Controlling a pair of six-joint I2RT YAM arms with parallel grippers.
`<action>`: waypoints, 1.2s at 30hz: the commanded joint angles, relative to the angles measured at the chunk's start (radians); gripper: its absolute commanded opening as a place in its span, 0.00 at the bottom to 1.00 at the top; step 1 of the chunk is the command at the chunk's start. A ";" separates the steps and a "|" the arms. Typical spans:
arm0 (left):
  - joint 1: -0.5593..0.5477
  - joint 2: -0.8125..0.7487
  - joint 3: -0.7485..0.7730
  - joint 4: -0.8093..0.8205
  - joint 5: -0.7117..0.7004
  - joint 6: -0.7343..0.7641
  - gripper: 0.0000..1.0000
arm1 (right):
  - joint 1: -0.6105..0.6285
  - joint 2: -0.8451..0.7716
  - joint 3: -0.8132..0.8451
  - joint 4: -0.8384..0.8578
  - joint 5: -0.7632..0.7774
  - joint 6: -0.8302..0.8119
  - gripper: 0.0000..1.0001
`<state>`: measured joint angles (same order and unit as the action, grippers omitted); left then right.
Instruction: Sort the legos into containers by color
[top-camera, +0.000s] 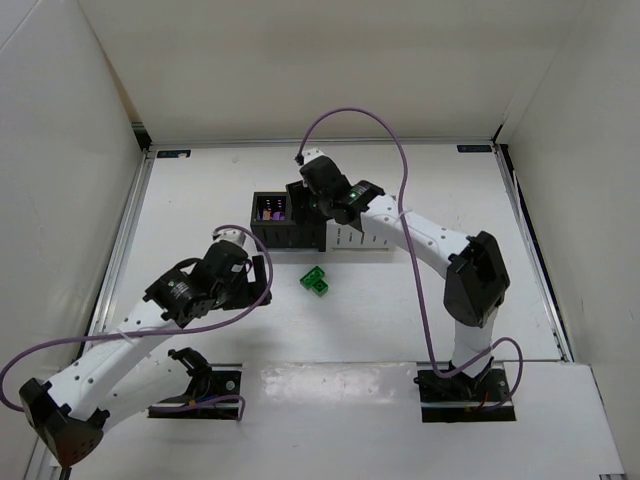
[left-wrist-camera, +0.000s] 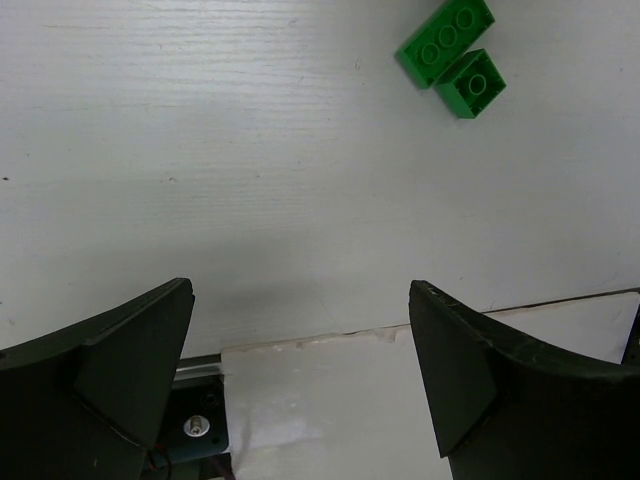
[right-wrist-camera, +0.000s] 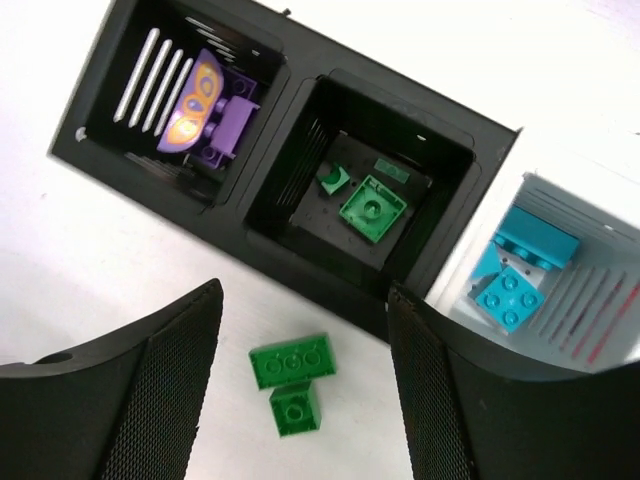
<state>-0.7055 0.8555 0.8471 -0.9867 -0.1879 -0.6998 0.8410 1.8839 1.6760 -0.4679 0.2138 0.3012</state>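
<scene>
The containers (top-camera: 300, 232) stand in a row at mid-table. In the right wrist view the left black bin (right-wrist-camera: 100, 150) holds purple legos (right-wrist-camera: 225, 120) and a yellow-orange piece (right-wrist-camera: 188, 108). The second black bin (right-wrist-camera: 430, 105) holds green legos (right-wrist-camera: 372, 208). A white bin (right-wrist-camera: 600, 200) holds teal legos (right-wrist-camera: 510, 296). Two green legos (top-camera: 316, 283) lie touching on the table in front of the bins: a long one (right-wrist-camera: 291, 360) and a small one (right-wrist-camera: 295, 408). My right gripper (right-wrist-camera: 305, 295) hovers open over the bins' front, holding nothing. My left gripper (left-wrist-camera: 300, 288) is open and empty, left of the green pair (left-wrist-camera: 455, 55).
White walls enclose the table on three sides. A raised white strip (left-wrist-camera: 400, 400) with the arm bases runs along the near edge. The right arm's purple cable (top-camera: 400, 160) arcs above the bins.
</scene>
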 joint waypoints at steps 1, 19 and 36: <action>-0.005 0.039 -0.019 0.083 0.045 0.040 1.00 | 0.009 -0.127 -0.021 0.029 0.016 -0.020 0.70; -0.201 0.674 0.176 0.402 0.100 0.143 0.99 | -0.108 -0.782 -0.613 -0.126 0.157 0.156 0.70; -0.213 0.955 0.317 0.401 0.033 0.036 0.86 | -0.284 -0.963 -0.734 -0.179 0.088 0.164 0.71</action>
<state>-0.9138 1.8034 1.1366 -0.5915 -0.1131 -0.6312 0.5816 0.9436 0.9585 -0.6537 0.3298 0.4614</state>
